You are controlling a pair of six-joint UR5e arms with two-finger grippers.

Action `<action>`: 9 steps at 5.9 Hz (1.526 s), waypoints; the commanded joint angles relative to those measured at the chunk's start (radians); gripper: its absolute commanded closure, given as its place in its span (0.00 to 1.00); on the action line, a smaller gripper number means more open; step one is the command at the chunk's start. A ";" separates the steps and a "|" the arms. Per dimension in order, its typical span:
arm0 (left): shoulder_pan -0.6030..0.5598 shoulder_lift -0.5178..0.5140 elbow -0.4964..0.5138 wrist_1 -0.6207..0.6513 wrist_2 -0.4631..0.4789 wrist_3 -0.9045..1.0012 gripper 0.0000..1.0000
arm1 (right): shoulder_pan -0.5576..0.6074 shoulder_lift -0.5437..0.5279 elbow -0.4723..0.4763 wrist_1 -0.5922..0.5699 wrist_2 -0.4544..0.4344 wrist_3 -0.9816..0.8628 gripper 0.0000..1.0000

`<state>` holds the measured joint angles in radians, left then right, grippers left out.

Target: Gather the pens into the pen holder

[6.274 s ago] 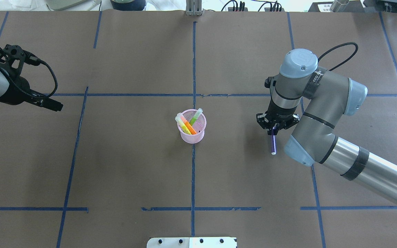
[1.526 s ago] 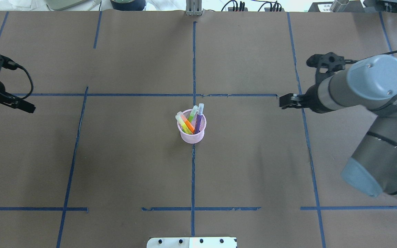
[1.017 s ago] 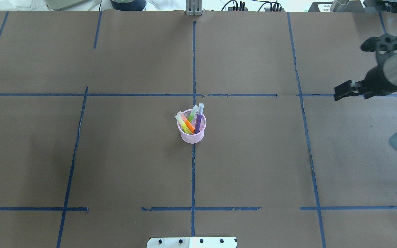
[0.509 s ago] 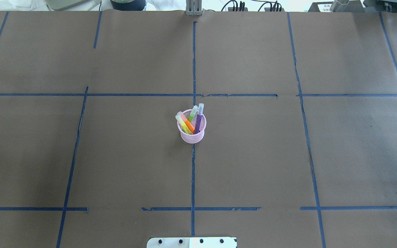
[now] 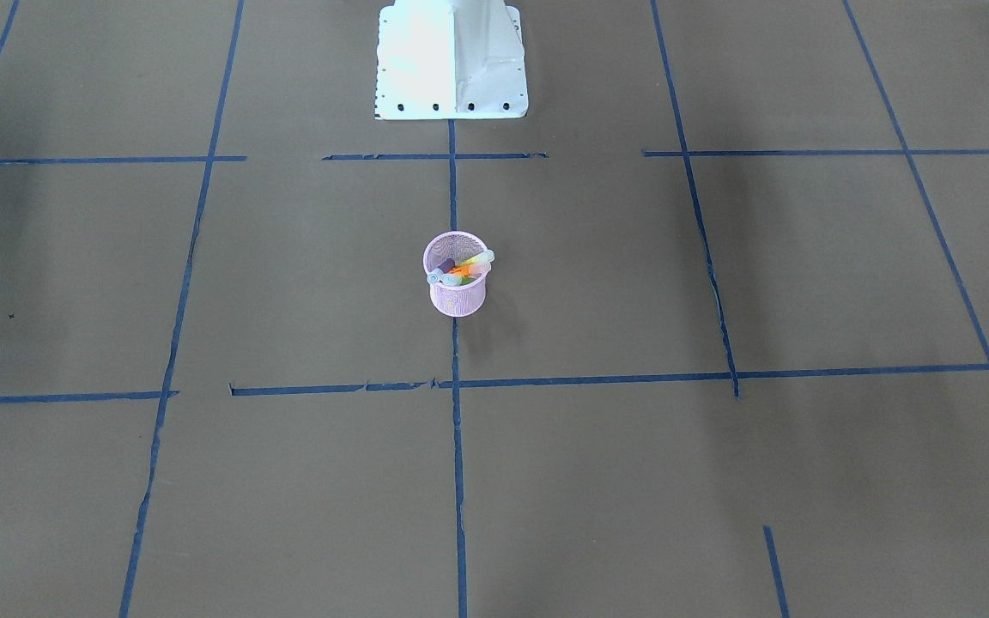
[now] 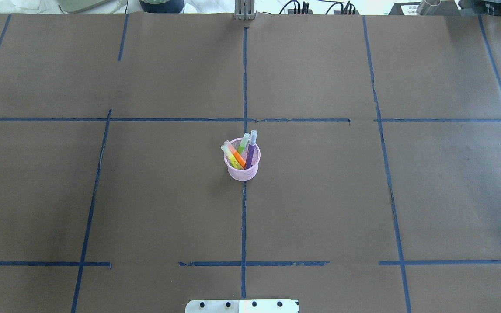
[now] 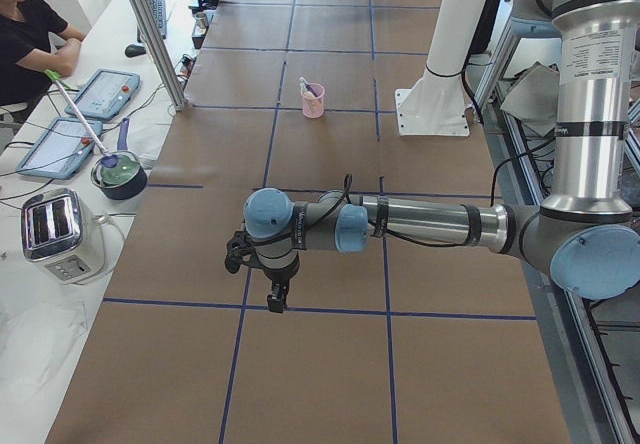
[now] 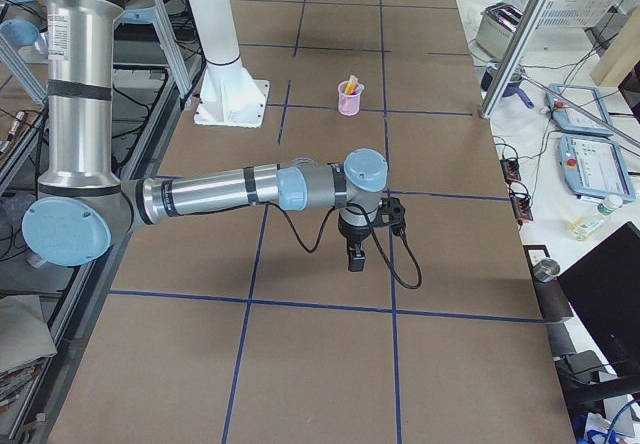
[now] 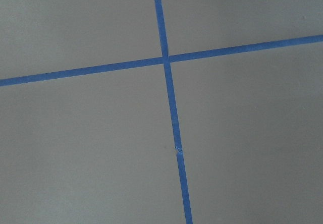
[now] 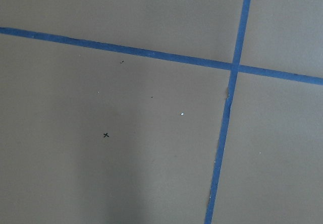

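While pens are leaning in the pen holder, bumps could tip it. Are left gripper, right gripper open? I cannot tell.

- Left arm: bare silver tubes, grey joint housings, pale-blue round caps, black bands at the tube ends.
- Right arm: same silver, grey and pale blue, with black bands.
- Black cable looped off the left wrist; second cable, also black, off the right.
- Left end effector and right end effector: black.
- White base, dark bolt holes along its edge.
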<state>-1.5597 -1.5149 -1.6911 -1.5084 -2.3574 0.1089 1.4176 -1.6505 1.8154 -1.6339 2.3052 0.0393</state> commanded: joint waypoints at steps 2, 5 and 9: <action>-0.003 -0.004 -0.007 0.010 -0.011 -0.018 0.00 | 0.004 -0.012 -0.036 0.006 -0.003 -0.010 0.00; 0.009 -0.021 -0.018 0.014 0.001 -0.054 0.00 | 0.040 -0.028 -0.040 0.006 -0.001 -0.079 0.00; 0.003 -0.002 -0.048 0.089 -0.003 -0.018 0.00 | 0.104 -0.061 -0.013 0.006 0.043 -0.133 0.00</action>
<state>-1.5564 -1.5292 -1.7264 -1.4183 -2.3652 0.0896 1.5069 -1.7078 1.7873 -1.6276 2.3498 -0.0865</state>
